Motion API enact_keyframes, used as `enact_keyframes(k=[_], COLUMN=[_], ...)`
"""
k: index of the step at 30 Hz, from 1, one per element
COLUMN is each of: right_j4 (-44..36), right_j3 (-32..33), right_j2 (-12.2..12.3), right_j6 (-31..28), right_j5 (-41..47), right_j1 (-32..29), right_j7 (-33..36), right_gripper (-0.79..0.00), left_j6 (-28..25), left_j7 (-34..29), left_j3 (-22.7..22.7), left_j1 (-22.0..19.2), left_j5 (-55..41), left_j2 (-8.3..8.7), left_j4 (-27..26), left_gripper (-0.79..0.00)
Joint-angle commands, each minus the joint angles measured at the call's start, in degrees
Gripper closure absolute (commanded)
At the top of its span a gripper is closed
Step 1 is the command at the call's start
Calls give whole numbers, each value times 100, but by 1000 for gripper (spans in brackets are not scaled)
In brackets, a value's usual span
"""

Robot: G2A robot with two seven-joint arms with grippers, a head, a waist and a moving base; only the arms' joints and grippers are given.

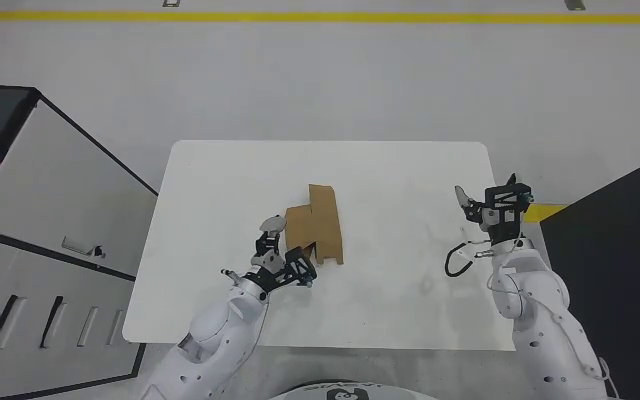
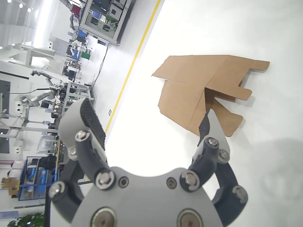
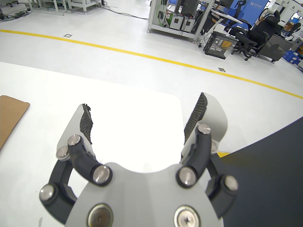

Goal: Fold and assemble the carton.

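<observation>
Closest to me, my left pincer point(image 2: 146, 109) sits near the front of the surface point(image 1: 400, 180), spread wide with nothing between its pads. One of its fingertips point(image 2: 208, 119) lies right at the near edge of the carton point(image 2: 196, 81). From the left wrist view I cannot tell whether it touches the cardboard or only lines up with it.

The carton lies roughly in the middle of the surface, a little toward my left arm's side. It is a brown blank lying almost flat, with flaps and tabs splayed out on the near side, by my left pincer. Near the fingertip one seam gapes slightly and shows a dark sliver of the inside. I see no upright wall, no tucked flap and no closed end.

Off to the other side, well apart from the carton, my right pincer point(image 3: 143, 100) hangs near the right edge of the surface, also wide open and empty. A corner of the carton shows at the margin of its wrist view.

I judge the job barely begun. The sleeve is not yet opened into a box, and the flaps are neither folded nor tucked. As I read it, the step in hand is getting a first grip on the near edge.
</observation>
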Motion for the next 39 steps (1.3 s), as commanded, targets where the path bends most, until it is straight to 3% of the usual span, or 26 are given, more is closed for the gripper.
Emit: enact_keyframes(k=[1,6,9,17,39], right_j4=[0,0,0,0,0], right_j3=[0,0,0,0,0], right_j2=[0,0,0,0,0], right_j6=[0,0,0,0,0], right_j5=[0,0,0,0,0], right_j1=[0,0,0,0,0], right_j7=[0,0,0,0,0], right_gripper=[-785,-785,-785,-785,-785], left_j6=[-1,-43,11,315,244], left_j7=[0,-20,-266,-733,-423], left_j3=[0,17,224,697,775], left_j1=[0,-12,-106,-350,-457], left_j5=[0,93,777,1188,1242], left_j2=[0,3,-9,-123,-153], left_j4=[1,40,148,532,725], left_gripper=[-785,-785,-785,-785,-785])
